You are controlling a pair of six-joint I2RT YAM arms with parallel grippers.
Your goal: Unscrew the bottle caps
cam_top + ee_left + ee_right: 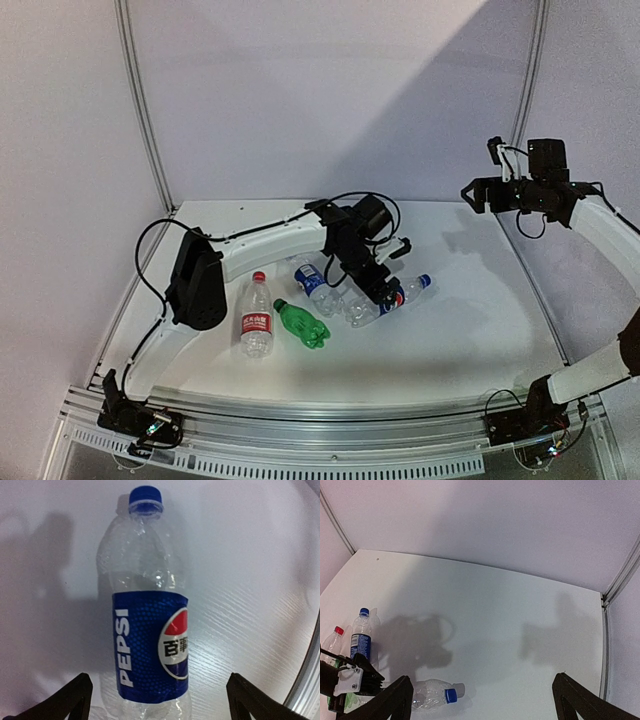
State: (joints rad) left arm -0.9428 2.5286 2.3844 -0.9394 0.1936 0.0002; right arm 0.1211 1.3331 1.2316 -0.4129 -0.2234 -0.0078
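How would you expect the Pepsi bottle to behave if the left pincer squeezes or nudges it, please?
The Pepsi bottle looks empty, so probably light. Its clear walls look crumpled near the shoulder, so it may buckle under a squeeze. Lying on its side on the smooth table, it could well roll when nudged.

Top overhead, wrists share Pepsi bottle [150, 645]

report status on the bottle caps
Left gripper open over the Pepsi bottle. Right gripper open, raised, empty. Blue cap on, not yet unscrewed. Nothing blocking.
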